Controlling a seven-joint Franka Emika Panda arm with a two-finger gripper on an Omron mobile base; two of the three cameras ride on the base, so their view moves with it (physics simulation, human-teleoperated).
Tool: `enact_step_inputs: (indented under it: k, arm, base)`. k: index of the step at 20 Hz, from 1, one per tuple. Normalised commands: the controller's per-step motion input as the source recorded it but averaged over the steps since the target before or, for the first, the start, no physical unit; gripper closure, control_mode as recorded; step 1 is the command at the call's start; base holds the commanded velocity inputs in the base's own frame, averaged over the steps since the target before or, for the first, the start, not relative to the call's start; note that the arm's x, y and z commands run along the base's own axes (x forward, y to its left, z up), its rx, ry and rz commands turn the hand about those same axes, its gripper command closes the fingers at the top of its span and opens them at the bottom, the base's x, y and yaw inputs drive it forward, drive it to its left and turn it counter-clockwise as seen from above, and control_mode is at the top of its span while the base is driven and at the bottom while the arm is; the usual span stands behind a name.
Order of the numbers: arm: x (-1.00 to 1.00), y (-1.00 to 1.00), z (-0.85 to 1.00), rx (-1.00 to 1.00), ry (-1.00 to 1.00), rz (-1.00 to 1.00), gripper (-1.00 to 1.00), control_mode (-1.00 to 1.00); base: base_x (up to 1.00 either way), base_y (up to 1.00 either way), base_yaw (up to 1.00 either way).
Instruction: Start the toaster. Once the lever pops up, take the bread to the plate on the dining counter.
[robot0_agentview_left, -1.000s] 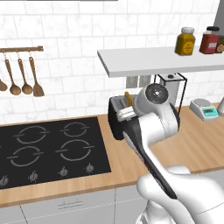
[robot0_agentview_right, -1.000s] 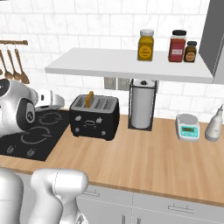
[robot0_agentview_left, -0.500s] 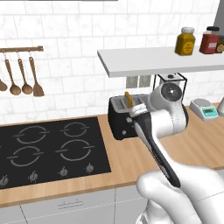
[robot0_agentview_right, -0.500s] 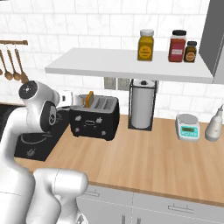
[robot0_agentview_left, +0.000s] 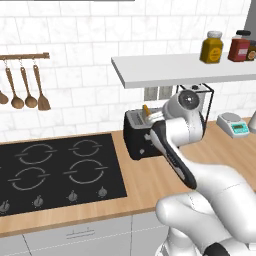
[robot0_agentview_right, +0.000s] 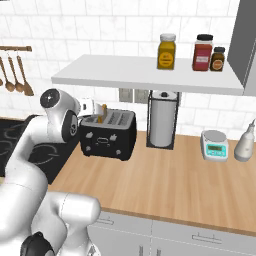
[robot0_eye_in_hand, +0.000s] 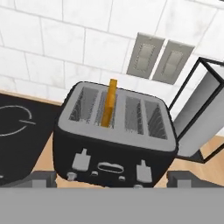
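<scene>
Wide-open, the two-finger gripper (robot0_eye_in_hand: 111, 183) holds nothing; its dark finger tips (robot0_eye_in_hand: 41, 178) sit far apart at the lower edge of the hand view, one at each lower corner of the toaster's front.

At the centre of the hand view stands the black boxy toaster with a silvery slotted top (robot0_eye_in_hand: 116, 140), on the light wood counter (robot0_agentview_right: 190, 175). Its long axis runs left to right across that frame, its knobbed long face turned toward the camera. In the right base view the toaster (robot0_agentview_right: 108, 134) sits left of centre, just right of the arm's round white wrist.

One slot left of the middle holds the squarish slice of bread with golden-brown crust (robot0_eye_in_hand: 108, 103). It stands upright on edge, its thin edge toward the camera and its top clear of the slot. The other slots look empty.

Right of the toaster, a white paper-towel roll (robot0_agentview_right: 162, 122) stands upright inside a black wire holder.
</scene>
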Motion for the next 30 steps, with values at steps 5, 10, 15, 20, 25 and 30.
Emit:
enact_step_inputs:
  k: [5,10,15,20,25,30]
  arm:
    - [0.34,0.0,-0.08,0.1,0.0,-0.09,-1.0,-1.0]
    - [0.23,0.0,-0.21,0.24,0.0,-0.14,-1.0,-1.0]
    - [0.26,0.0,-0.27,0.18,0.0,-0.08,-1.0,-1.0]
    - [0.24,0.0,-0.26,0.02,0.0,0.0,-1.0,-1.0]
    - [0.28,0.0,-0.02,0.0,0.01,0.01,-1.0,-1.0]
    - [0.28,0.0,0.0,0.0,0.01,0.0,-1.0,-1.0]
  base:
    - [0.0,0.0,0.0]
    - [0.0,0.0,0.0]
    - [0.0,0.0,0.0]
    - [0.0,0.0,0.0]
    - [0.0,0.0,0.0]
    - [0.0,0.0,0.0]
